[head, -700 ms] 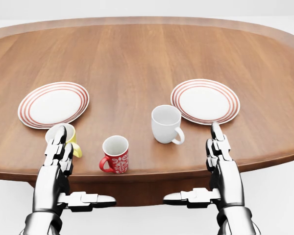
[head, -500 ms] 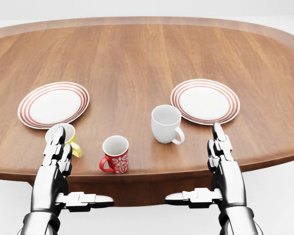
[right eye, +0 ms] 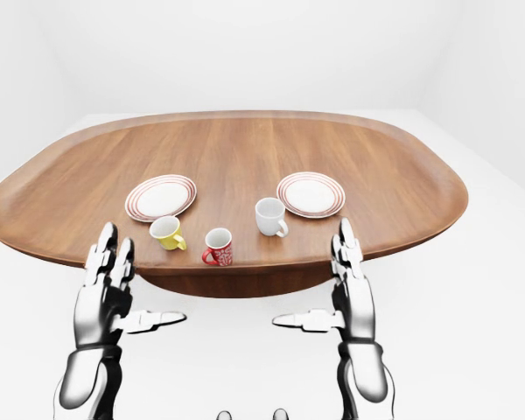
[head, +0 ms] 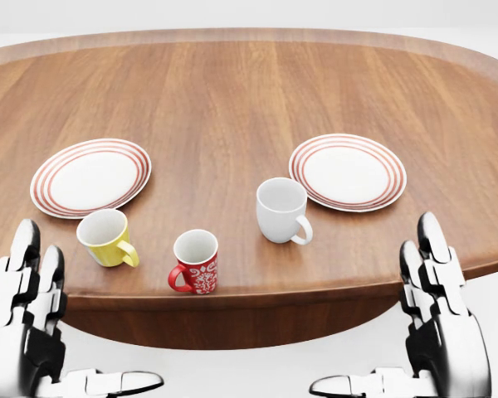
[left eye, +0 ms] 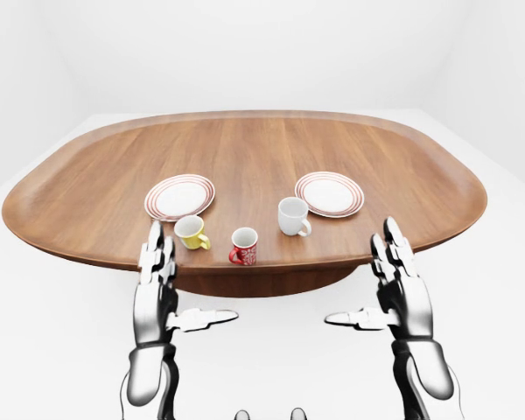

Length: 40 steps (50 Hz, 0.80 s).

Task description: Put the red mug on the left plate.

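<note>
The red mug (head: 196,261) with a white pattern stands upright near the bottom edge of the wooden table (head: 232,99), handle to the left. The left plate (head: 90,177), white with red rings, lies up and to the left of it. My left hand (head: 83,319) is open at the bottom left of the head view, below the table edge, fingers pointing up. My right hand (head: 373,307) is open at the bottom right, likewise below the edge. Both hands are empty and apart from the mug.
A yellow mug (head: 106,238) stands between the red mug and the left plate. A white mug (head: 280,209) stands to the right of the red mug, beside a second ringed plate (head: 349,172). White floor surrounds the table.
</note>
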Tool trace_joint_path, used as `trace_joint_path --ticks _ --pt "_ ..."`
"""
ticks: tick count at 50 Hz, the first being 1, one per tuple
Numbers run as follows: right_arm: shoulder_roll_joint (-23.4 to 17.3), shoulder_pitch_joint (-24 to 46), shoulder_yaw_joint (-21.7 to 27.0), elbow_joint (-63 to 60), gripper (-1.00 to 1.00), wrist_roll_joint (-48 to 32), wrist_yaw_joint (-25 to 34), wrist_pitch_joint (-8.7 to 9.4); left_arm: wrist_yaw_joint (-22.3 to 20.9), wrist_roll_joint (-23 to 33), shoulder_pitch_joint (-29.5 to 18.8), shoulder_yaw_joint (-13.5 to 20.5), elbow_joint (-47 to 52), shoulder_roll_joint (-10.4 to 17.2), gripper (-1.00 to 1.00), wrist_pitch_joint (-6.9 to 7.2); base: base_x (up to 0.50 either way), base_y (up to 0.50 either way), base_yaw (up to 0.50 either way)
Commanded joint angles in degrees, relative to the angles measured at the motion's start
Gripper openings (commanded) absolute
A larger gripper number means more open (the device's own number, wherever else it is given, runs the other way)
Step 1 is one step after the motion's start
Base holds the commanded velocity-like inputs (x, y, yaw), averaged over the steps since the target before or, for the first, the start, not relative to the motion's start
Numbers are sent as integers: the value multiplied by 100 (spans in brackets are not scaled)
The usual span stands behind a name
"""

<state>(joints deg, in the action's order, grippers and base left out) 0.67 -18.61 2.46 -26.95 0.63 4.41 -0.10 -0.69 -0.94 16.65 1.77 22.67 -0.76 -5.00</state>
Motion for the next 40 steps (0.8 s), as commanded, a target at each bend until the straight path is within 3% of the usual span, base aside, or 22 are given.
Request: trace_joint_path --ticks 1,8,25,29,33,40 --pt "291 -938 473 -1298 100 192 414 -185 -82 -109 1305 49 1479 -189 100 0 0 0 0" --pt "391 -740 593 -1153 100 165 515 -56 -92 -93 1318 60 1476 -223 100 0 0 0 0" --pt "387 -756 471 -1166 100 57 540 -81 -140 -99 1269 81 1429 -240 100 0 0 0 0" --pt "379 -681 414 -1126 100 -277 329 13 -146 -112 1241 85 1405 -229 100 0 0 0 0" --pt "326 -662 274 -1059 100 -544 167 -21 -151 -81 1220 49 1391 -213 100 0 0 50 0" --pt "276 -664 307 -1089 100 -331 210 31 -156 -86 1174 39 1354 -191 100 0 0 50 0"
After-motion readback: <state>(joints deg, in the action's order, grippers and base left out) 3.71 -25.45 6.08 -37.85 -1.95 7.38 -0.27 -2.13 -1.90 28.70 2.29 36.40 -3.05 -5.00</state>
